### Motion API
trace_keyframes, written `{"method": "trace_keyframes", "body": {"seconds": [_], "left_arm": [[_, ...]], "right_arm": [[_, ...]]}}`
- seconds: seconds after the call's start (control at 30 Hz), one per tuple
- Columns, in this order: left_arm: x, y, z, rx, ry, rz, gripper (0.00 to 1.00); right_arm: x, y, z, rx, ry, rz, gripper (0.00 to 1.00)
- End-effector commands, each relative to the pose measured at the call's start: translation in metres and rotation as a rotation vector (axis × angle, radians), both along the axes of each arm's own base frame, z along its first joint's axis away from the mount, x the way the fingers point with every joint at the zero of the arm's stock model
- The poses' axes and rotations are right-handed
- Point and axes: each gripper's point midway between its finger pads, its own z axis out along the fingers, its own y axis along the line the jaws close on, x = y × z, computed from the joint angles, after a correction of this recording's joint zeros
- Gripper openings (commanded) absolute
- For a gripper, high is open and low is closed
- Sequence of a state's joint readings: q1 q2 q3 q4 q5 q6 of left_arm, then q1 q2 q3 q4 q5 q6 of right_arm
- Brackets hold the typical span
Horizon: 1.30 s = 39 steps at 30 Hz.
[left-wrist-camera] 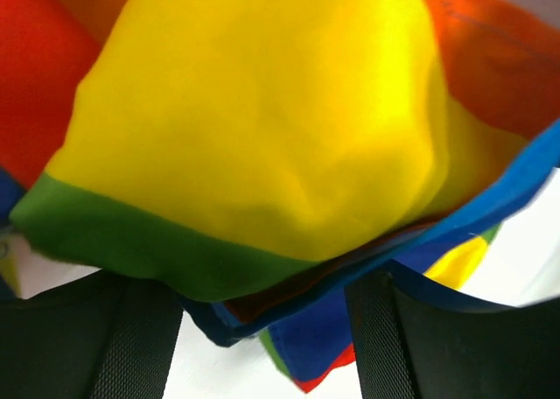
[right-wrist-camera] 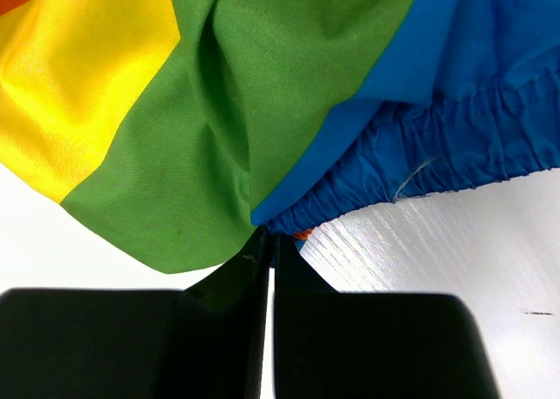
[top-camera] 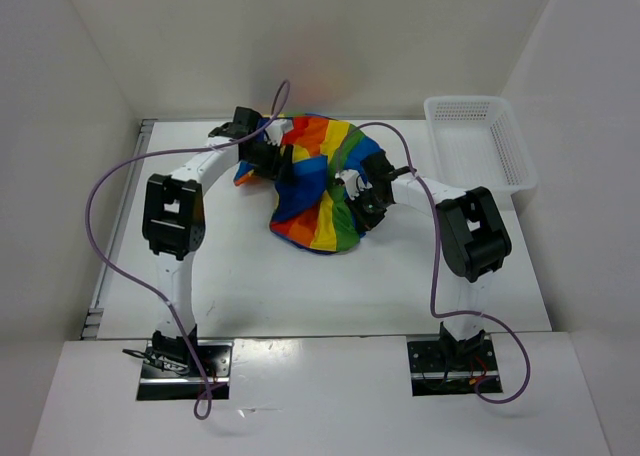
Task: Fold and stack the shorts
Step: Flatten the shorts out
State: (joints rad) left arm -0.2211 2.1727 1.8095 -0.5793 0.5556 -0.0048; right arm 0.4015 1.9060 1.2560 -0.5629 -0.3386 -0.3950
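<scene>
White walls close in a pale surface [top-camera: 300, 296], and a white mesh basket [top-camera: 461, 100] stands at its far right corner. Near the middle of the far edge, well apart from the basket, the shorts [top-camera: 310, 181] lie in a rumpled rainbow heap between the two arms. The left arm [top-camera: 175, 216] reaches to the heap's left side. In the left wrist view the left fingers [left-wrist-camera: 114, 346] stand apart, with a yellow and green fold of cloth bulging over the gap and blue and red layers hanging into it. The right arm [top-camera: 470, 231] meets the heap's right side. Its right fingers [right-wrist-camera: 219, 329] are pressed together, pinching the cloth where a green fold meets the blue. The gathered blue waistband [right-wrist-camera: 455, 145] runs off to the right just above the surface.
</scene>
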Motion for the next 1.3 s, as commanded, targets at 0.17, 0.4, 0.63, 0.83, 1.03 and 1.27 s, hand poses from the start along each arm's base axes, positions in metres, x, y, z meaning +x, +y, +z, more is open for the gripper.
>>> {"method": "trace_keyframes", "body": {"seconds": [0.17,0.4,0.63,0.83,1.03,1.27], "left_arm": [[-0.002,0.023,0.044,0.109,-0.103,0.079,0.78],[-0.018,0.042,0.037,0.087,-0.039,0.098,0.57],[-0.043,0.053,0.030,0.108,0.018,0.111,0.49],[-0.058,0.093,0.030,0.178,0.032,0.206,0.00],[-0.089,0.143,0.027,0.156,0.124,0.318,0.00],[0.017,0.222,0.149,0.117,-0.213,0.494,0.00]], "right_arm": [[-0.006,-0.002,-0.009,-0.030,0.021,0.033,0.00],[-0.015,-0.007,-0.016,-0.043,0.044,0.043,0.00],[-0.009,-0.006,-0.014,-0.046,0.020,0.048,0.00],[-0.013,-0.006,-0.016,-0.040,0.028,0.061,0.00],[0.000,0.006,0.003,0.037,0.028,-0.047,0.00],[0.168,0.017,0.183,0.372,-0.334,-0.303,0.00]]}}
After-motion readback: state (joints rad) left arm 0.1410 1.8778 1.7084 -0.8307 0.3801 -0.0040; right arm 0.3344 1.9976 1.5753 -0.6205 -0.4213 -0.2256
